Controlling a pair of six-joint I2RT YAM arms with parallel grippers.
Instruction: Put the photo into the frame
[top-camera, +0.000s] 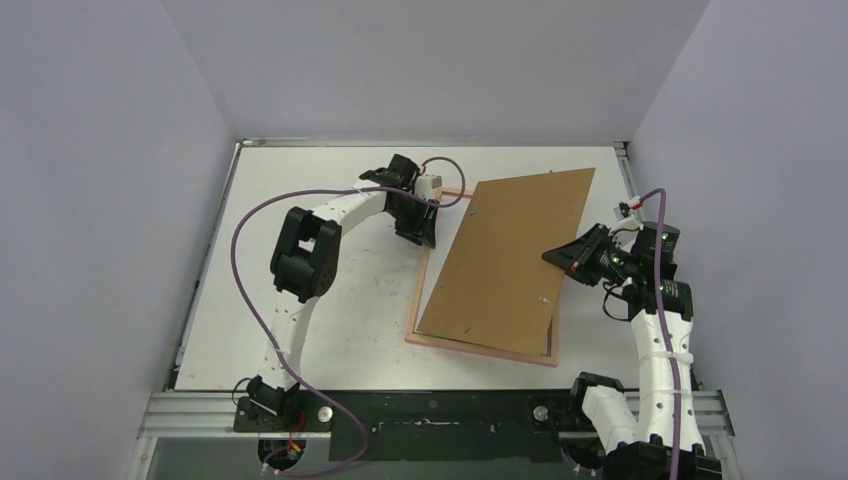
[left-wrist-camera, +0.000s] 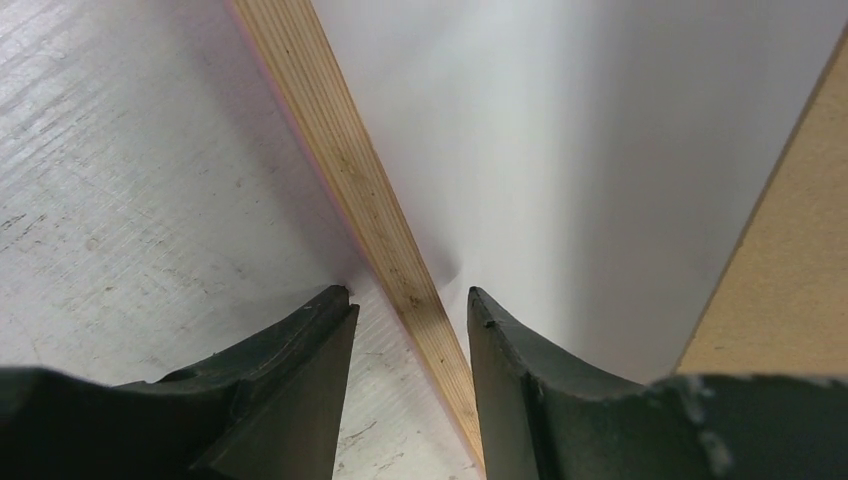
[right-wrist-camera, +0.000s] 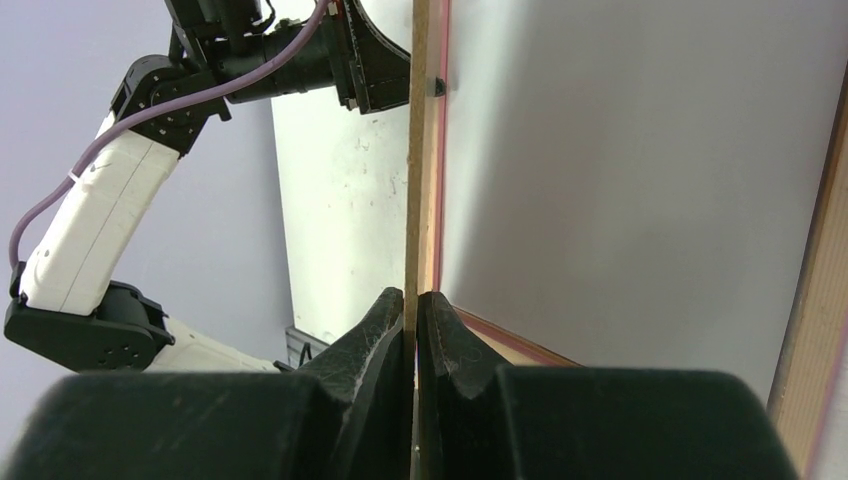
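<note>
The frame (top-camera: 470, 348) lies flat on the table, its pink border showing round a brown hardboard backing panel (top-camera: 510, 260) that rests tilted over it. My right gripper (top-camera: 562, 258) is shut on the panel's right edge; its wrist view shows the thin board (right-wrist-camera: 415, 150) pinched between the fingers of the gripper (right-wrist-camera: 412, 298). Beneath it the photo (right-wrist-camera: 640, 180) lies white side up inside the frame's border (right-wrist-camera: 520, 343). My left gripper (left-wrist-camera: 410, 295) stands open astride the frame's left rail (left-wrist-camera: 370, 200), with the photo (left-wrist-camera: 560, 150) to the right of that rail.
The white table (top-camera: 330, 320) is walled by grey panels on three sides. A metal rail (top-camera: 430, 410) with both arm bases runs along the near edge. The left arm's purple cable (top-camera: 250, 290) loops over the table's left part.
</note>
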